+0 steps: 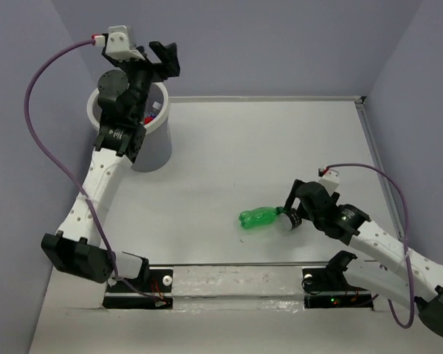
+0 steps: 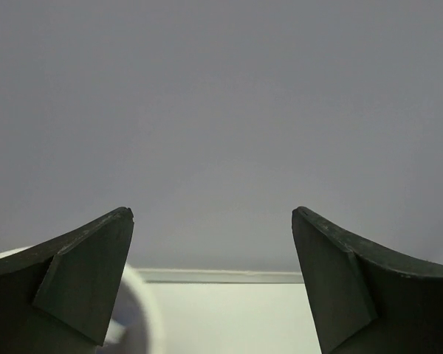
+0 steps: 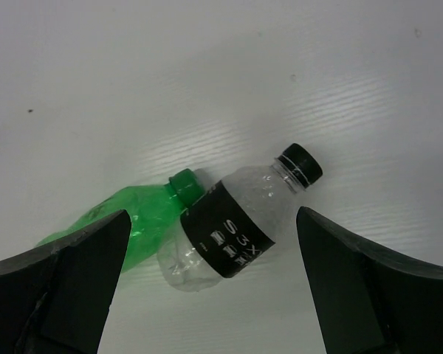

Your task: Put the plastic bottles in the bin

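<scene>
Trouble here, most likely: a double grab. Right tool [image 3: 210, 221] spread wide, gripping nothing, hanging right above two bottles lying on the surface [image 3: 317, 66]. Dark-labelled bottle [image 3: 229, 232] and green bottle [image 3: 136, 225] touching, green cap tucked against the black label. Easy to pinch both by closing straight down from here, or to catch the dark-labelled one alone and send the green one rolling off. Thin, crinkly-looking plastic too, so probably quick to squash and squirt out sideways under a hard squeeze. Worth centring on one body only, away from the contact point.

Position-wise: dark-labelled bottle nearly dead centre between the two fingers [image 3: 369, 287] in the wrist view, tilted, black cap pointing up and right. Green bottle off toward the finger at the left of that view, its far end hidden behind it. From overhead, mostly just the green one showing, sticking out past the tool.

Left tool [image 2: 213, 214] also spread wide and empty, up over the bin [image 1: 153, 147] in the far left corner, well apart from both bottles. Bit of red [image 1: 149, 116] down inside the bin, hard to make out more. Long carry from pickup to bin as well, so plenty of room for a drop with a weak grip.
</scene>
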